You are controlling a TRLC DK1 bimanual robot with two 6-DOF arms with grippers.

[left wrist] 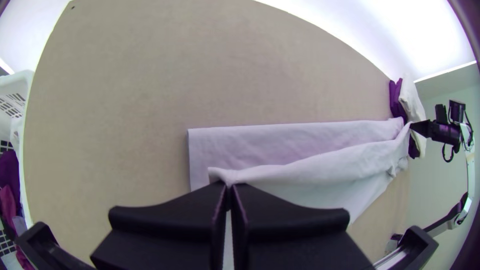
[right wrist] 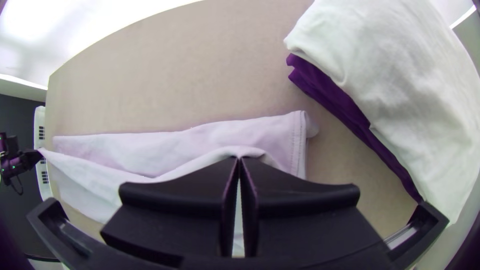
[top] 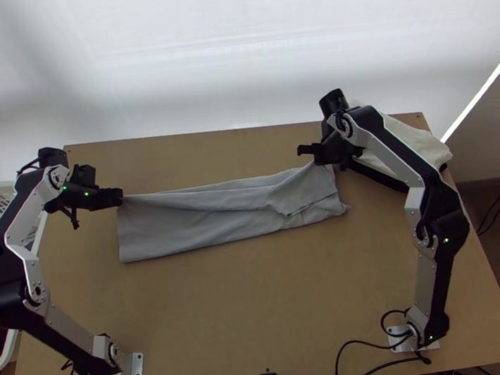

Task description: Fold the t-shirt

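Note:
The grey t-shirt [top: 204,224] lies across the table as a long folded strip, its upper layer lifted along the far edge and pulled taut between both grippers. At its left end my left gripper [top: 119,196] is shut on the cloth; in the left wrist view the left gripper [left wrist: 228,187] pinches a bunched corner of the t-shirt [left wrist: 310,170]. Near the strip's right end my right gripper [top: 316,158] holds the raised edge; in the right wrist view the right gripper [right wrist: 239,161] is shut on the t-shirt [right wrist: 200,132], beside a stitched hem.
White cloth [top: 415,143] lies over dark purple cloth [right wrist: 345,107] at the table's far right corner, beside the right arm. A white basket [top: 11,352] with clothes stands off the left edge. Bare wood [top: 247,301] stretches between the arms' bases.

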